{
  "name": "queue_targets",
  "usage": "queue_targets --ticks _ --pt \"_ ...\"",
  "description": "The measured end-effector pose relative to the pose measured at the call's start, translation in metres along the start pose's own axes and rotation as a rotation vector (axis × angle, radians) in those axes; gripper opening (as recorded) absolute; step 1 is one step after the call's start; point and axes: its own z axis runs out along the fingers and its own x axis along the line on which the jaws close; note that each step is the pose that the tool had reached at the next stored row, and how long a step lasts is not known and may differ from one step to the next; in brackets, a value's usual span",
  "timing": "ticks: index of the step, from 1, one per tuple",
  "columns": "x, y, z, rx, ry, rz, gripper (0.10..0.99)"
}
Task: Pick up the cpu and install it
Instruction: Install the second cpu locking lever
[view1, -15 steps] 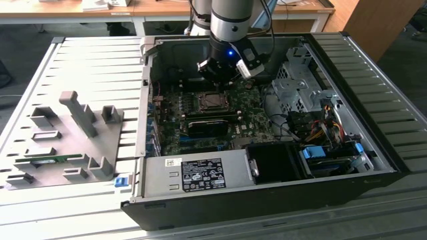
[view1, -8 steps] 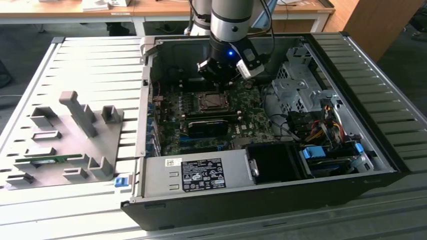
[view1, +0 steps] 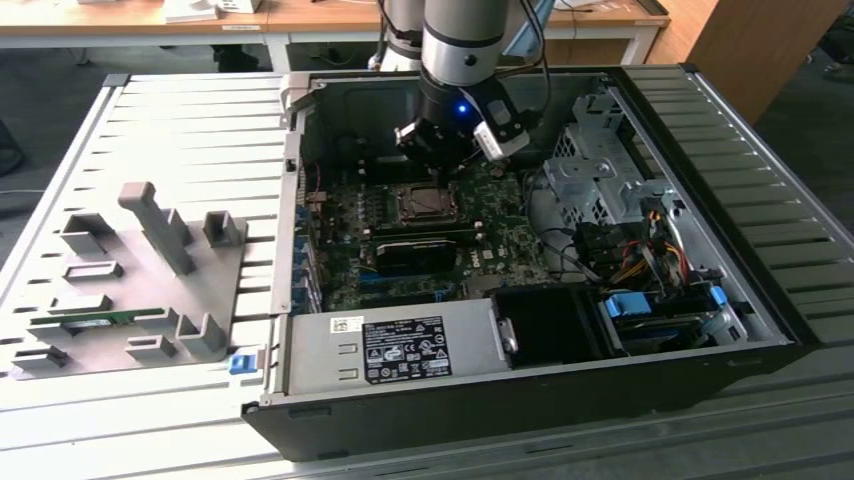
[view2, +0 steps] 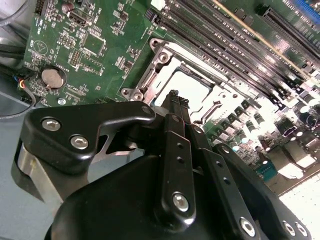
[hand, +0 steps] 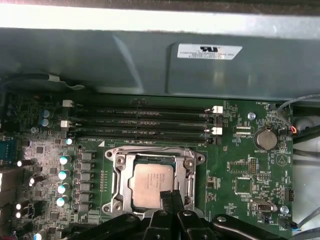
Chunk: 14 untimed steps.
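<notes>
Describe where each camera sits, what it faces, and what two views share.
Exterior view: off the arm, raised, looking down into the open computer case; shows arm and gripper.
First wrist view: on the arm, facing the cpu in its socket; gripper tips show, jaws together.
Second wrist view: on the arm, looking along the gripper at the motherboard.
Shared: both wrist views show the coin battery.

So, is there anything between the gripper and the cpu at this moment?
Nothing visible. In the first wrist view the cpu lies in the socket with its top bare, and the gripper, shut, is right at its edge.
</notes>
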Motion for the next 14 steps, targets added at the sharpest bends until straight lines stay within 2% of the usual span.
queue_targets --ticks 14 --pt "0.0001 -0.0012 -0.0087 0.0 0.0 0.0 0.106"
